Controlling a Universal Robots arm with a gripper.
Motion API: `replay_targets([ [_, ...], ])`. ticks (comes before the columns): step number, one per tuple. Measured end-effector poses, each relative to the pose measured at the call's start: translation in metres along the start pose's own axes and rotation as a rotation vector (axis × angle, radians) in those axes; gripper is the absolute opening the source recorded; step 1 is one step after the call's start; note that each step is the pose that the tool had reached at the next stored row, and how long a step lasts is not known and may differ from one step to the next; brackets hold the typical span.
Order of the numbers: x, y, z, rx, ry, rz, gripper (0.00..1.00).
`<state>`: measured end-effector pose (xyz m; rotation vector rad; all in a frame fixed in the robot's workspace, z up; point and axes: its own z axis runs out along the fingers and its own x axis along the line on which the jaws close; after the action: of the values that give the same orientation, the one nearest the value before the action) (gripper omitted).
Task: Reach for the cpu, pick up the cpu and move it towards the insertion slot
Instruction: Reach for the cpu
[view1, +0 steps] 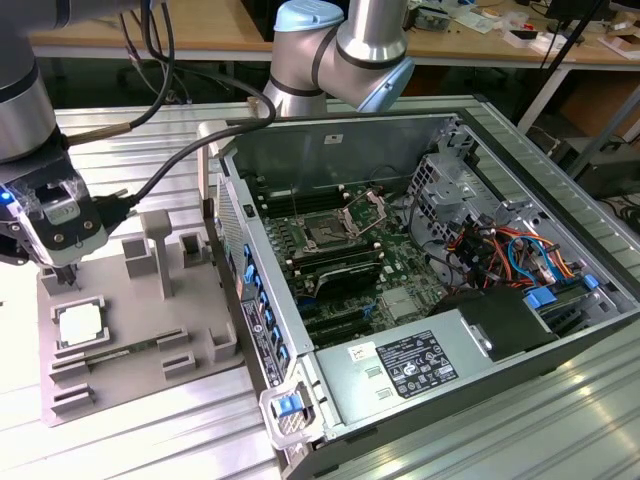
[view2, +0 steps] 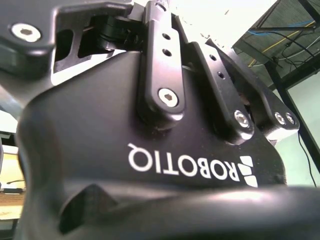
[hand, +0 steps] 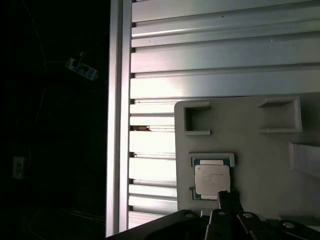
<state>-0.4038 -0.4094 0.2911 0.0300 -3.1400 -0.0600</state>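
Note:
The cpu (view1: 80, 322), a small square chip with a shiny silver top, lies flat in a recess of the grey tray (view1: 150, 345) at the exterior view's left. My gripper (view1: 66, 278) hangs just above the tray by the cpu's far edge, shut and holding nothing. In the first wrist view the cpu (hand: 212, 180) sits on the tray (hand: 250, 130), and the gripper's (hand: 227, 198) dark tip is at the chip's corner. The insertion slot (view1: 325, 232), a dark socket with a raised steel bracket, sits on the green board inside the open computer case.
The open case's side wall (view1: 240, 260) rises between the tray and the board. Upright posts (view1: 157, 245) and small blocks stand on the tray. A grey power-supply box (view1: 410, 365), cables and drive cages (view1: 500, 250) crowd the case's right side. A ribbed aluminium table (hand: 225, 50) lies underneath.

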Motion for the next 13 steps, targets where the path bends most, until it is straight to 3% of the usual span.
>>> replay_targets([
  [6,0.0000,-0.0003,0.0062,0.0000,0.0001,0.000,0.11],
  [13,0.0000,-0.0004,0.0087,0.0000,0.0000,0.000,0.11],
])
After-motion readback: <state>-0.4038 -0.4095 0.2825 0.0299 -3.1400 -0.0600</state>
